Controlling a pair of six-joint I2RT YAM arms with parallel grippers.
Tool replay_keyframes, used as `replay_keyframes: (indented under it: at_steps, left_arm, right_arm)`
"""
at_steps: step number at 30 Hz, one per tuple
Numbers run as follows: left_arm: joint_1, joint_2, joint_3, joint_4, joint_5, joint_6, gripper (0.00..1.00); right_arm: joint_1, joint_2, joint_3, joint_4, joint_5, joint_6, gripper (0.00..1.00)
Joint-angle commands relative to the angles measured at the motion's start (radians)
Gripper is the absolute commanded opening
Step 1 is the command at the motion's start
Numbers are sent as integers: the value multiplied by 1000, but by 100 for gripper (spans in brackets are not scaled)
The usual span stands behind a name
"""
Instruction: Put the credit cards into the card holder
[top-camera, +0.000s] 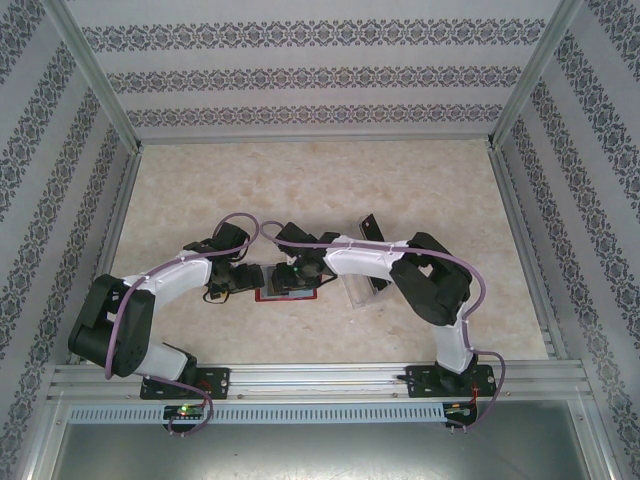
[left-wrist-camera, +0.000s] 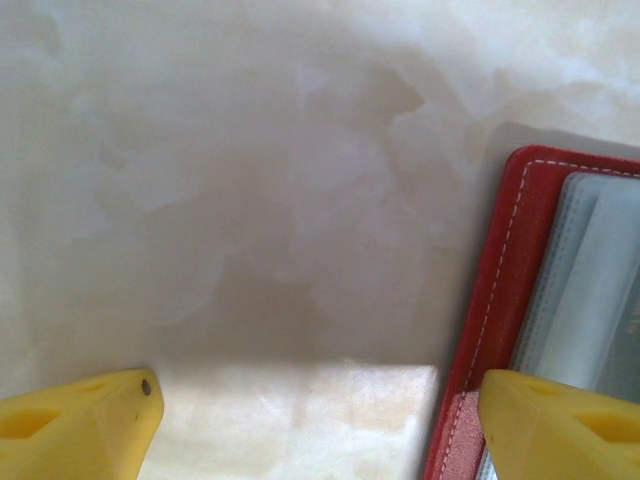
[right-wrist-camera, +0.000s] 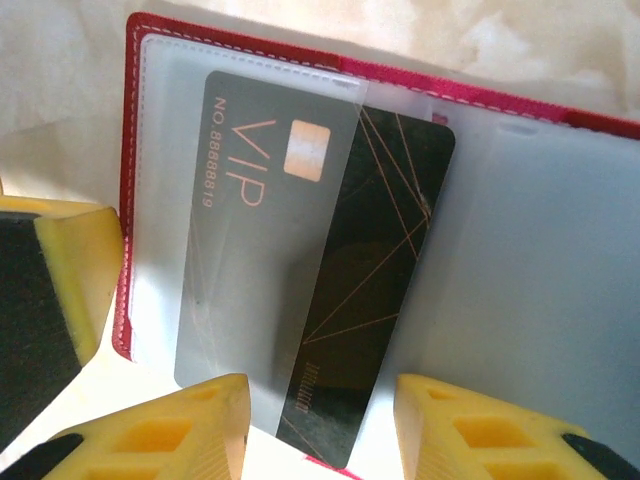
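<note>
1. Red wallet (right-wrist-camera: 530, 290) lies open on the table (left-wrist-camera: 250, 200).
2. Dark card (right-wrist-camera: 300, 250) sits tilted, part-way into the wallet's clear pocket, lower end sticking out.
3. Right claw (right-wrist-camera: 320, 435): fingers apart, straddling the card's free end, gaps on both sides.
4. Left claw (left-wrist-camera: 315, 430): fingers apart, one over the wallet's red edge.

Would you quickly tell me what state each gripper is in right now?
Left gripper: open, holding nothing.
Right gripper: open over the credit card, not gripping it.
</note>
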Motion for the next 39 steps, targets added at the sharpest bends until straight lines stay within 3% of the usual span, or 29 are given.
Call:
replay_keyframes:
  at_steps: [1, 16, 24, 39]
  left_arm:
    - [10, 35, -45, 44, 26, -13, 85]
    - [11, 33, -61, 53, 31, -26, 85]
    - [41, -72, -14, -10, -119, -92, 92]
    - [66, 40, 38, 19, -46, -22, 89]
  right_arm:
    - [5, 32, 43, -29, -2, -29, 44]
    - [32, 71, 119, -73, -4, -39, 44]
    - [0, 10, 18, -20, 10, -16, 45]
    - [-16, 31, 60, -1, -7, -22, 44]
